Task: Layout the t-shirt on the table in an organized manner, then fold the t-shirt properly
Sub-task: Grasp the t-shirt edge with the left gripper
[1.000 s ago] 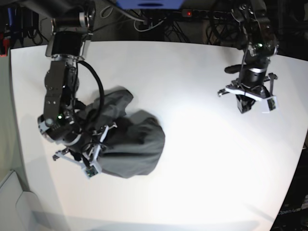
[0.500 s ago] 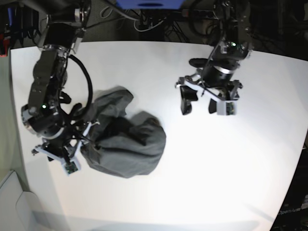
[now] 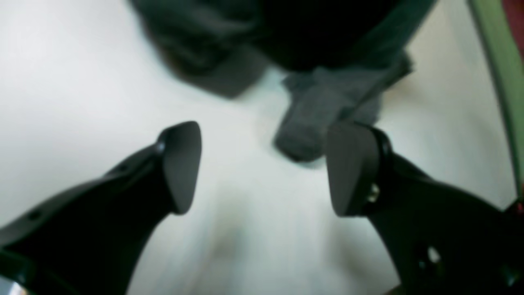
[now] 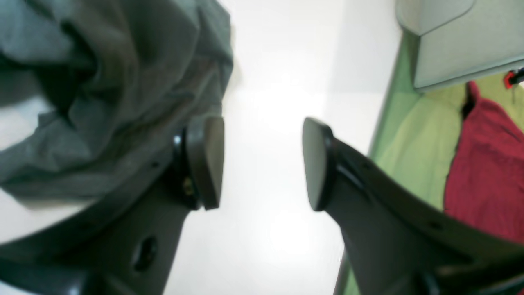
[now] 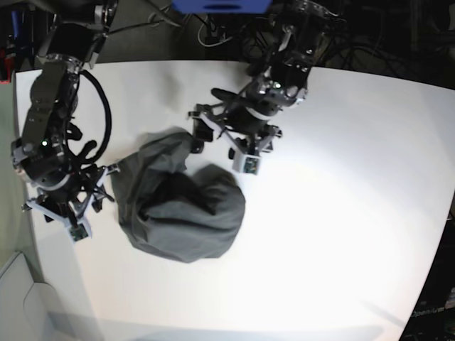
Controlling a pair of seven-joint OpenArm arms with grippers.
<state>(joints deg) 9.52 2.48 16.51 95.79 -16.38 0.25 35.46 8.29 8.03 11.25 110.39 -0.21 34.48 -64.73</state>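
Two pincers, both released. Left pincer [image 5: 222,140], upper centre of the base view, has crossed from the far right of the frame to the shirt's upper edge; a grey fold lies just beyond its spread jaws. Right pincer [image 5: 83,207], at mid left, has let go and backed off beside the cloth. T-shirt [image 5: 178,206]: crumpled heap, left-centre of the desk [image 5: 341,213]. I judge layout not yet begun; fresh grasps needed.
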